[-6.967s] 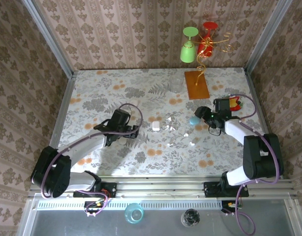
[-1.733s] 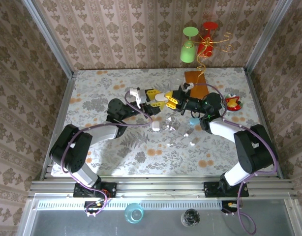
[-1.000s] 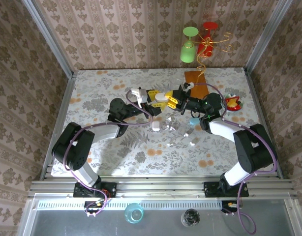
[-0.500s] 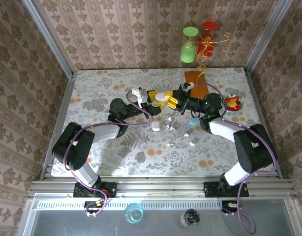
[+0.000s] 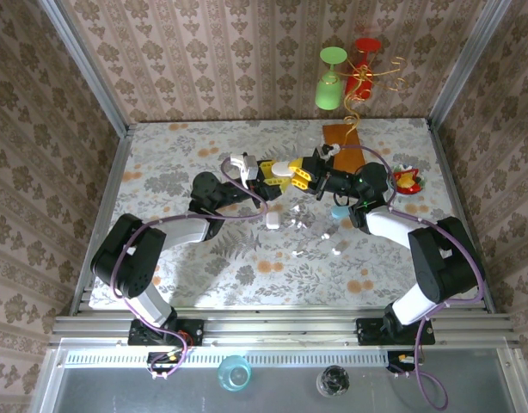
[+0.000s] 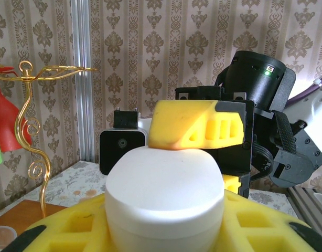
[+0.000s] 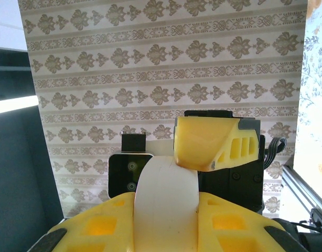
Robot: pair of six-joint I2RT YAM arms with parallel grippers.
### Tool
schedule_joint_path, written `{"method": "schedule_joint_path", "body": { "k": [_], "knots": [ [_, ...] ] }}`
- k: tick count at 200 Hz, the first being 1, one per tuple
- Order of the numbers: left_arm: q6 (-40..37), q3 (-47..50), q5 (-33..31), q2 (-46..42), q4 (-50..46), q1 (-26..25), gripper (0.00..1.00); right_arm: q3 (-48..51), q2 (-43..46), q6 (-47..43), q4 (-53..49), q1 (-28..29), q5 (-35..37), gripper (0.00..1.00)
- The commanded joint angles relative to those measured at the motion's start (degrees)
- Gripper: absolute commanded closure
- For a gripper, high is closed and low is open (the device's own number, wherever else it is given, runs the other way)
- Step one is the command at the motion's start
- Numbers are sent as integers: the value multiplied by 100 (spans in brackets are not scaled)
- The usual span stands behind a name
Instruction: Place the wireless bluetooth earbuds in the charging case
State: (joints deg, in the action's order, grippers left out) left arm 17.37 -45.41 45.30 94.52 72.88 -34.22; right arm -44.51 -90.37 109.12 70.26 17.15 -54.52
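A white charging case (image 5: 281, 167) hangs in the air above the middle of the table, held from both sides. My left gripper (image 5: 275, 171) is shut on it across its width, as the left wrist view shows (image 6: 165, 210). My right gripper (image 5: 293, 173) is shut on it across its thickness (image 7: 166, 210), with one of its yellow fingers (image 6: 195, 128) on the lid. On the table below lie a white case-like piece (image 5: 273, 220), a teal case (image 5: 340, 211) and several tiny white earbuds (image 5: 326, 234), one of them nearer the front (image 5: 336, 251).
A gold wire stand (image 5: 360, 86) with a green and a red cup stands at the back right on an orange-brown board (image 5: 344, 144). A red and yellow object (image 5: 408, 179) lies at the right edge. Patterned walls close in three sides.
Seven seconds ago both grippers were low over the table, far apart. They have since risen and met over the middle with the white case. Over the last second nothing visibly moves.
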Motion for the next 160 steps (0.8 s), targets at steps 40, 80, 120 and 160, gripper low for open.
{"method": "schedule_joint_path", "body": {
  "k": [40, 80, 120, 160],
  "knots": [
    [-189, 129, 285, -168, 174, 53, 66, -114, 708, -2166, -2089, -308, -111, 31],
    [-220, 307, 731, -364, 159, 151, 67, -1062, 1710, -6415, -6850, -366, 511, 22],
    [-111, 489, 1178, -482, 151, 179, 68, -1811, 2243, -10167, -9005, 354, 1700, 15],
    [52, 489, 1473, -546, 139, 109, 67, -1969, 2473, -12074, -9176, 1355, 3027, 11]
  ]
}}
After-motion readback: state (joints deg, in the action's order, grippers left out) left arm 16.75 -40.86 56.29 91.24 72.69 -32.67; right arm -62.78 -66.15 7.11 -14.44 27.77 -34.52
